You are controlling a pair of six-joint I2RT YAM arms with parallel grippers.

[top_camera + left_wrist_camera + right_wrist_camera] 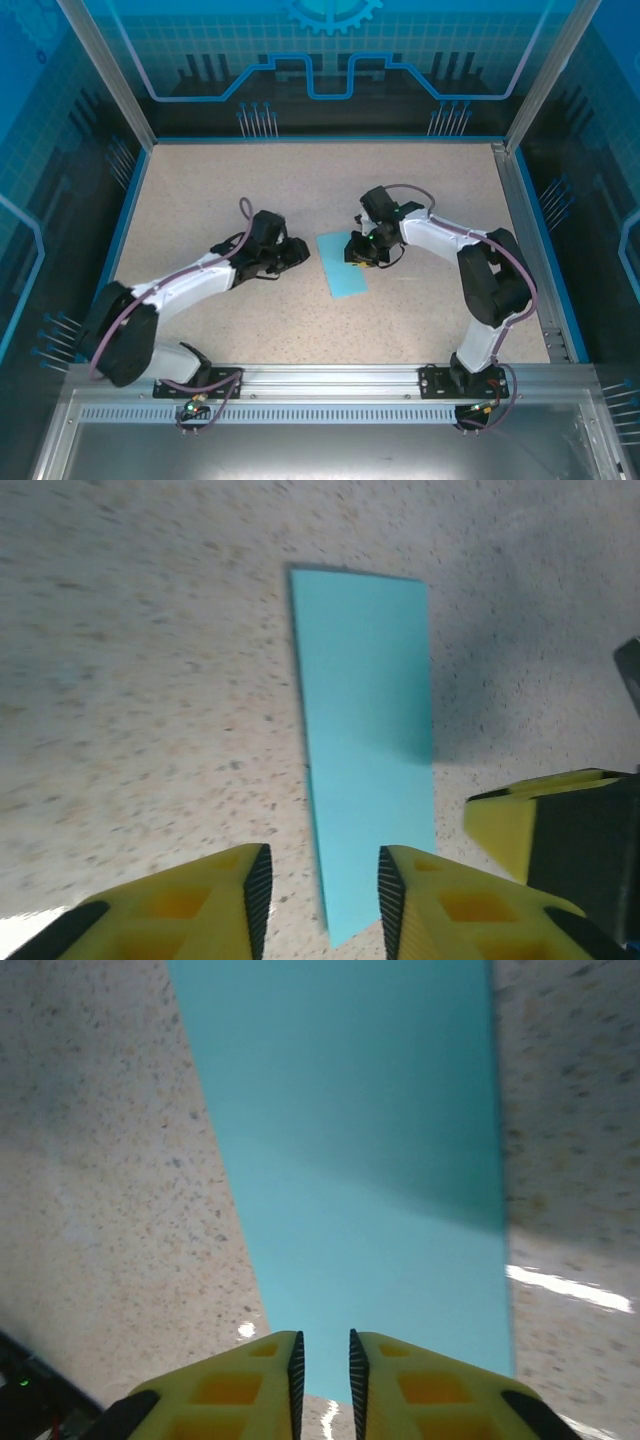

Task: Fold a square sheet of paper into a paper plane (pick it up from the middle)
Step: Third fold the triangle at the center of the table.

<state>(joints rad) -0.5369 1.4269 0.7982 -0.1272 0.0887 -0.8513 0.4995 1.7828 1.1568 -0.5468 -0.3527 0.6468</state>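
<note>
A light blue-green sheet of paper (342,278) lies flat on the speckled counter (250,190), near the middle, between the two arms. From above it looks like a long, thin strip with straight edges, and it sits a little tilted.

The left pincer (299,255) is low over the counter, just beside the left long edge of the paper. In the left wrist view its two yellow fingers (200,910) stand partly apart, with a clear gap between them. One end of the paper shows in that gap, lying flat on the counter.

The right pincer (357,250) is over the far right part of the paper. In the right wrist view its yellow fingers (240,1380) are very close together, with only a thin slit between them. The paper spreads out wide in front of them, and a dark shadow falls across it. These fingers do not touch the paper.
</note>
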